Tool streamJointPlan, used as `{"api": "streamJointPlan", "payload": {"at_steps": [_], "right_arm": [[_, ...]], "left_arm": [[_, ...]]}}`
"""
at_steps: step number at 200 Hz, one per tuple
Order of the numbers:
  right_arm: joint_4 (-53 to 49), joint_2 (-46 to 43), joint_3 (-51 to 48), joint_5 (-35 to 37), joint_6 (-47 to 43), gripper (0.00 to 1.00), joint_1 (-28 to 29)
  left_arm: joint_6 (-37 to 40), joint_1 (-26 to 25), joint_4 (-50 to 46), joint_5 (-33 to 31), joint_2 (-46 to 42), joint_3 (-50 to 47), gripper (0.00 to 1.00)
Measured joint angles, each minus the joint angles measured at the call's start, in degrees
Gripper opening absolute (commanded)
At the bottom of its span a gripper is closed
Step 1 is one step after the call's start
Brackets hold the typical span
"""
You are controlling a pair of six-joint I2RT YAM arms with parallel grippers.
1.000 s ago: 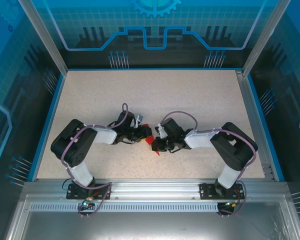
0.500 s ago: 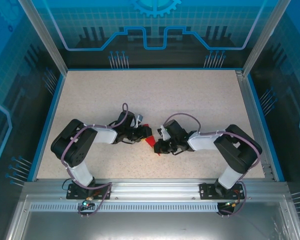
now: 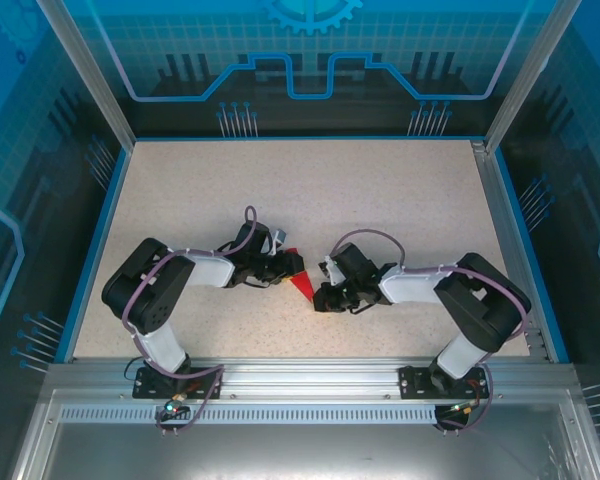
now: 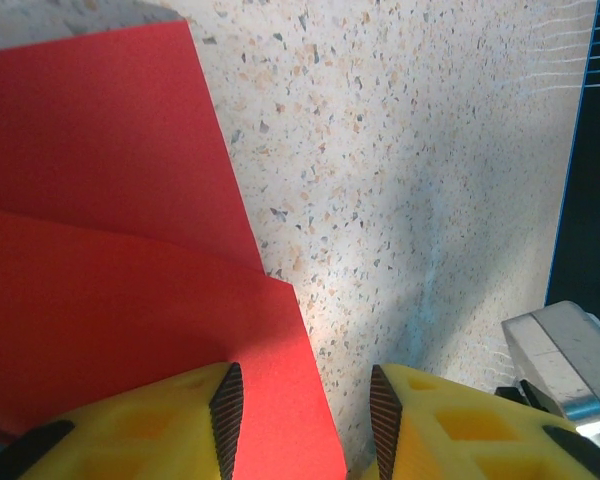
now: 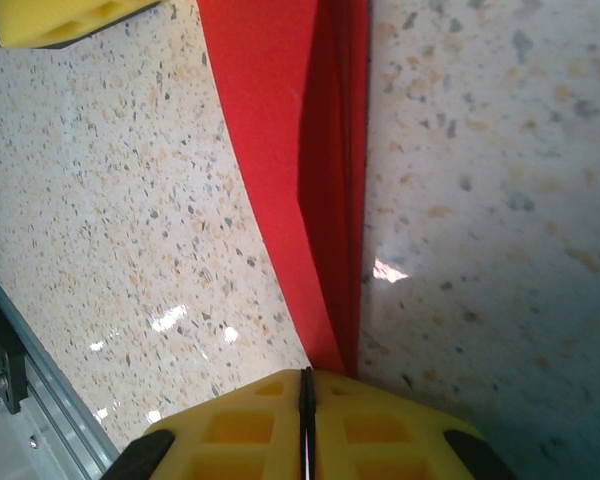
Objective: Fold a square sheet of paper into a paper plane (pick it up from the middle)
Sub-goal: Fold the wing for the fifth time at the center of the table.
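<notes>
Looking down from above, the paper (image 3: 302, 285) lies folded into a narrow red wedge near the middle of the bench (image 3: 330, 190), somewhat toward its near edge, between the two arms. The left claw (image 3: 286, 266) sits at the wedge's wide far end and the right claw (image 3: 321, 297) at its pointed near end. From the left wrist, the paper (image 4: 110, 250) covers the left side in two overlapping layers, and its right edge runs down into the gap of the left claw (image 4: 300, 425), which stands apart with speckled bench showing between its fingers. From the right wrist, the paper (image 5: 280, 150) narrows downward along a raised crease to the right claw (image 5: 306, 385), whose fingers are pressed together, sliding along the fold at the paper's tip.
</notes>
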Motion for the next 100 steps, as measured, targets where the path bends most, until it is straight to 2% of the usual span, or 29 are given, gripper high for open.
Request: {"api": "streamJointPlan", "payload": {"at_steps": [46,100], "right_arm": [[1.1,-3.4,1.4,-0.5,0.3,0.11,0.0],[8.0,4.5,5.9,0.1,3.4,0.09,0.0]], "left_arm": [[0.0,0.0,0.0,0.0,0.0,0.0,0.42],[0.0,0.0,-0.1,0.0,0.0,0.0,0.43]]}}
